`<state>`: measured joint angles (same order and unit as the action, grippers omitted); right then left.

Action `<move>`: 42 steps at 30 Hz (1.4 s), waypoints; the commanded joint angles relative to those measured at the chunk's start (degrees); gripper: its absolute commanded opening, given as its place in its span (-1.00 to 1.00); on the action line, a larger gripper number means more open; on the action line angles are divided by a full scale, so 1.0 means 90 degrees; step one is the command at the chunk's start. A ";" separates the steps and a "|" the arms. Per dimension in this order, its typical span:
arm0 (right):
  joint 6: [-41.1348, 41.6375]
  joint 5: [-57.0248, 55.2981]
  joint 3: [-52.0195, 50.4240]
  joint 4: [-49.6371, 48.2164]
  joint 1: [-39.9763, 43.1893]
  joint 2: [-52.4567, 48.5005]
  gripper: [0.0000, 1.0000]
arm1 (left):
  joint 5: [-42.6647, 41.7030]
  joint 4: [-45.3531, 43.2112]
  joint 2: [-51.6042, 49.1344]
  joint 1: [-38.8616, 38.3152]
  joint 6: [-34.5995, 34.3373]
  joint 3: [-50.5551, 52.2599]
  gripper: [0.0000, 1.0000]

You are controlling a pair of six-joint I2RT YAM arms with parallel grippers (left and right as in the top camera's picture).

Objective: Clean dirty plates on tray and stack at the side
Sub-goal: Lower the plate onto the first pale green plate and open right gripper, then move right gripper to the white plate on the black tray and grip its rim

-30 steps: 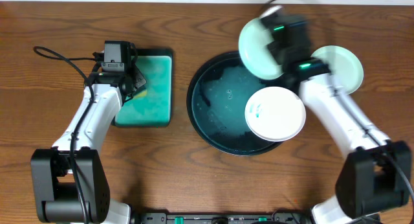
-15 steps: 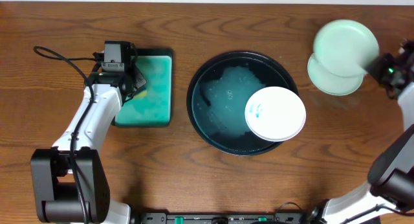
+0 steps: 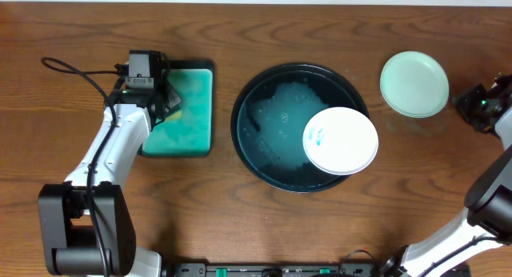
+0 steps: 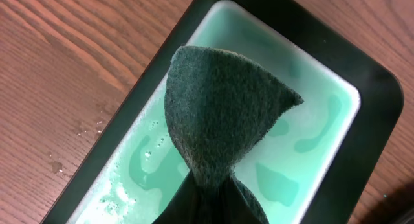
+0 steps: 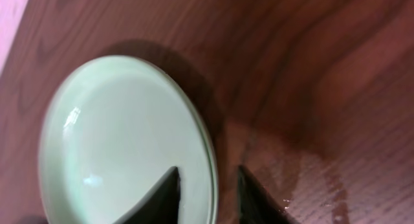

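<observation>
The right gripper [image 5: 207, 179], fingers spread, is just off the rim of the mint plate [image 5: 123, 153] at the right of the table [image 3: 80, 21]; a crooked retreat could snag and drag it. The left gripper [image 3: 170, 102] pinches the sponge [image 4: 220, 127] over the teal dish [image 4: 310, 120], while one smeared white plate [image 3: 340, 140] lies in the black tray [image 3: 238, 129].

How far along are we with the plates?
Done: a pale mint plate lies on the table right of the tray, the right gripper open beside it; whether another lies beneath is unclear. In hand: the left gripper pinches the sponge over the teal dish. Remaining: one smeared white plate on the tray.
</observation>
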<state>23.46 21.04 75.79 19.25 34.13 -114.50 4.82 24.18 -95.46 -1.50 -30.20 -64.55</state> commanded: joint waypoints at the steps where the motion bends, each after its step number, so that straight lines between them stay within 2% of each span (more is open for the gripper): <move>1: -0.0046 0.0277 0.0032 0.0024 -0.0177 -0.0005 -0.37 | 0.0036 -0.0027 0.0039 0.0022 -0.0058 0.0066 -0.86; 8: -0.0085 0.1173 0.0032 0.0653 -0.0267 0.0515 -0.15 | 0.0036 -0.0027 0.0039 0.0022 -0.0058 0.0066 -0.86; 11: -0.0534 0.1161 0.0032 0.1069 -0.0437 0.0976 -0.07 | 0.0034 -0.0029 0.0039 0.0022 -0.0058 0.0066 -0.85; 16: -0.1037 0.0469 0.0032 0.1865 -0.1110 0.1953 0.08 | 0.0034 -0.0027 0.0039 0.0022 -0.0058 0.0066 -0.86; 20: -0.1248 -0.0410 0.0032 0.2305 -0.2030 0.2759 0.26 | 0.0034 -0.0027 0.0039 0.0022 -0.0058 0.0066 -0.86; 21: -0.1294 -0.0585 0.0032 0.2368 -0.2266 0.2912 0.35 | 0.0034 -0.0027 0.0039 0.0022 -0.0058 0.0066 -0.85; 22: -0.1309 -0.0772 0.0032 0.2429 -0.2555 0.3084 0.54 | 0.0034 -0.0027 0.0039 0.0022 -0.0058 0.0066 -0.85; 23: -0.1309 -0.0908 0.0032 0.2494 -0.2834 0.3225 0.89 | 0.0034 -0.0027 0.0039 0.0022 -0.0058 0.0066 -0.86; 24: -0.1311 -0.1005 0.0032 0.2548 -0.3062 0.3322 0.98 | 0.0034 -0.0024 0.0039 0.0022 -0.0058 0.0066 -0.86; 32: -0.1447 -0.1749 0.0029 0.3684 -0.4422 0.3356 0.99 | 0.0034 0.0022 0.0039 0.0022 -0.0058 0.0066 -0.85; 37: -0.1314 -0.1989 0.0017 0.4490 -0.4709 0.3164 0.99 | 0.0032 0.0075 0.0039 0.0022 -0.0058 0.0066 -0.86; 42: -0.0818 -0.2773 0.0005 0.4947 -0.4731 0.2841 0.99 | 0.0032 0.0075 0.0039 0.0022 -0.0058 0.0066 -0.86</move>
<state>12.93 1.98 75.79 63.16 -8.01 -87.09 4.82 24.73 -95.46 -1.50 -30.20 -64.51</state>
